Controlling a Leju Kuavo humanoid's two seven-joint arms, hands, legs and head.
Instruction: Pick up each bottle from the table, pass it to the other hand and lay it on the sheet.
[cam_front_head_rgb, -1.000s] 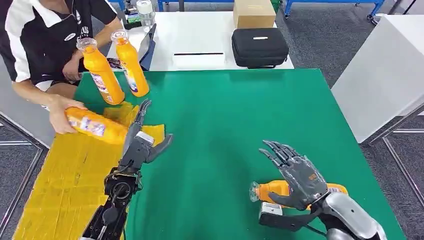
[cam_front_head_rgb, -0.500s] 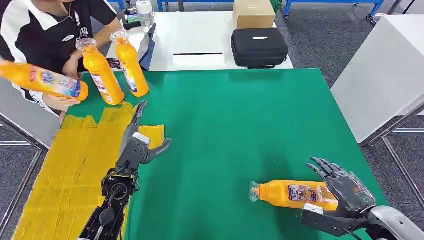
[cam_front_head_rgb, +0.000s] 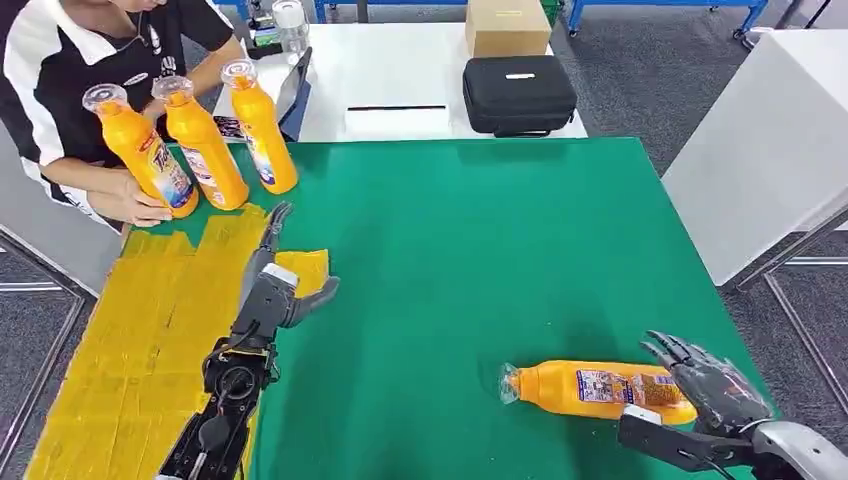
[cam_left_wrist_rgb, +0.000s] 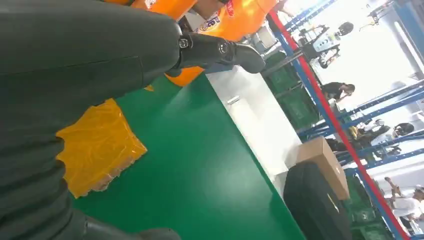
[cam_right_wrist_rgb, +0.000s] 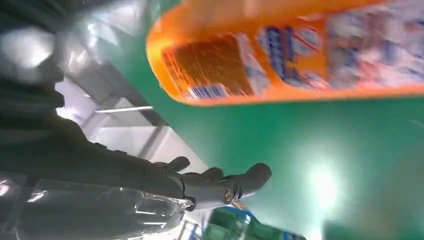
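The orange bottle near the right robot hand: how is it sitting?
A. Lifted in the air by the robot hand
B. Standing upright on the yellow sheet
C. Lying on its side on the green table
C: the orange bottle lies flat on the green table, beside the right robot hand, which is open.

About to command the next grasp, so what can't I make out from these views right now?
- Head view: whether the right robot hand touches the lying orange plastic bottle; its base sits behind the fingers.
- Right wrist view: that bottle's label print is blurred.
- Left wrist view: the left robot hand covers most of the yellow sheet.
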